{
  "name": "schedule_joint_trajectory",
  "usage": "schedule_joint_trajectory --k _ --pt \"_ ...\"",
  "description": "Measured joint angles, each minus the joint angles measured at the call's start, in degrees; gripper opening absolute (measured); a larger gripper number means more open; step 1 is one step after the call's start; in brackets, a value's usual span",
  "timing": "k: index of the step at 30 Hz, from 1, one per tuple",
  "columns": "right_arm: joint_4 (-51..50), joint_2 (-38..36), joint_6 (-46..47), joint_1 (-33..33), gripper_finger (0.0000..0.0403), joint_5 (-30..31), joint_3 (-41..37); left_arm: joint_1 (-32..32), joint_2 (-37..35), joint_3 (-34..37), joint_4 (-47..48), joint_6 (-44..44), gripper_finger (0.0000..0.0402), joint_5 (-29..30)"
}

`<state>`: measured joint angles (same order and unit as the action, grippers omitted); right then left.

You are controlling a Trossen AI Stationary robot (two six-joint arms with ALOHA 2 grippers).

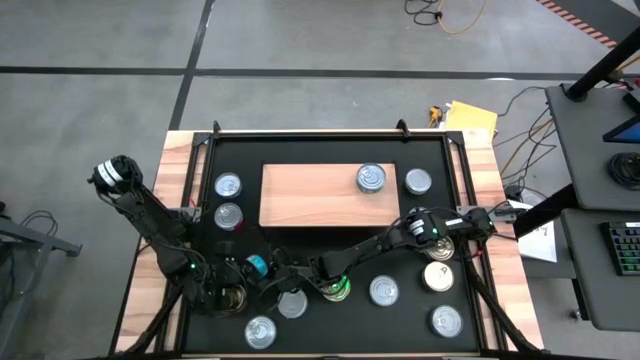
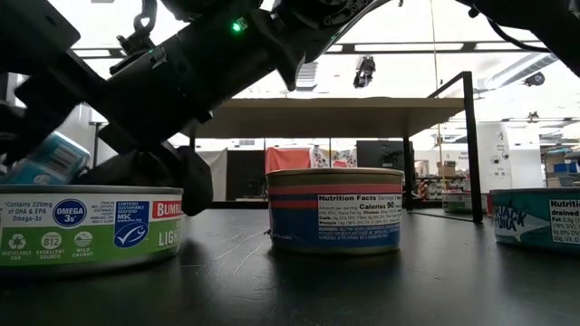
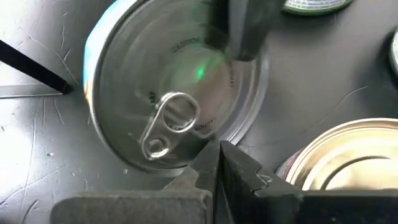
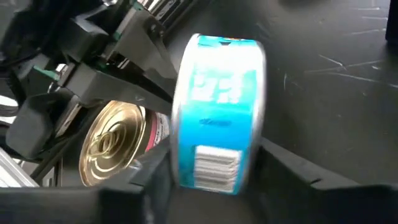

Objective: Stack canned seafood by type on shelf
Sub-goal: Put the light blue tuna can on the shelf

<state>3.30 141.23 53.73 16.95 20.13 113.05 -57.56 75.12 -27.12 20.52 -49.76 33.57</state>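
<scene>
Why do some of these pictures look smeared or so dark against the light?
Right wrist view: the teal can between the right hand's fingers is motion-blurred. Low view: bright ceiling lights leave the arms silhouetted. Left wrist view: a green light glints on the silver lid.

One wooden shelf (image 1: 310, 196) on the mat, two robot arms over it, and about thirteen tins in sight: one on the shelf (image 1: 371, 178), about twelve scattered around it on or over the black mat (image 1: 330, 150).

Grey concrete floor (image 1: 330, 40) with dark seam lines; orange cable (image 1: 455, 15) coiled far. Side desk (image 1: 590, 130) right, keyboard (image 1: 622, 250) on it. Bright ceiling light strips (image 2: 408, 45); red panel (image 2: 287, 159) far behind.
</scene>
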Motion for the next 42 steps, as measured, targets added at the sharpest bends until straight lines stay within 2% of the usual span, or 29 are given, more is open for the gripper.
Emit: schedule_joint_trajectory --k 2,8,13,15,19,22,28,31,34,39,42 --pt "0.01 0.0 -1.21 0.0 0.0136 -0.01 0.14 0.0 -0.31 -0.68 0.11 1.12 0.0 0.03" --pt "-2.43 -1.98 -8.04 1.11 0.0137 1.15 0.2 -0.94 -1.77 -5.62 2.71 5.27 0.0 0.18" --pt "-14.8 -9.29 -11.19 3.78 0.0137 7.66 0.34 -2.64 -2.55 -11.95 6.32 9.67 0.0 1.49" --pt "-20.19 -12.03 -12.62 5.15 0.0137 10.07 0.36 -3.34 -2.65 -14.54 6.01 13.09 0.0 4.14" --pt "-30.61 -16.14 -15.18 8.09 0.0137 12.58 -0.54 -3.91 -2.65 -18.98 5.57 17.61 0.0 13.65" --pt "-33.62 -20.08 -16.31 9.66 0.0137 12.89 -3.4 -3.85 -2.65 -21.46 5.61 18.37 0.0 20.51" --pt "-22.63 -28.09 -21.6 11.44 0.0137 14.18 -17.07 -3.85 -2.65 -23.24 5.56 19.89 0.0 32.22" --pt "-13.23 -32.05 -26.04 11.97 0.0137 13.91 -25.35 -3.67 -2.46 -23.62 4.24 19.44 0.0 34.49" --pt "-1.86 -35.9 -31.69 12.04 0.0137 11.19 -33.16 -3.17 -2.03 -23.52 -0.11 19.28 0.0002 37.73" --pt "14.11 -39.72 -42.32 10.52 0.0137 3.71 -44.58 -1.57 0.67 -23.38 -8.42 18.87 0.0027 38.0" --pt "21.61 -41.97 -45.94 9.72 0.0137 2.22 -49.4 -0.51 3.45 -23.44 -12.32 18.94 0.0052 37.46"
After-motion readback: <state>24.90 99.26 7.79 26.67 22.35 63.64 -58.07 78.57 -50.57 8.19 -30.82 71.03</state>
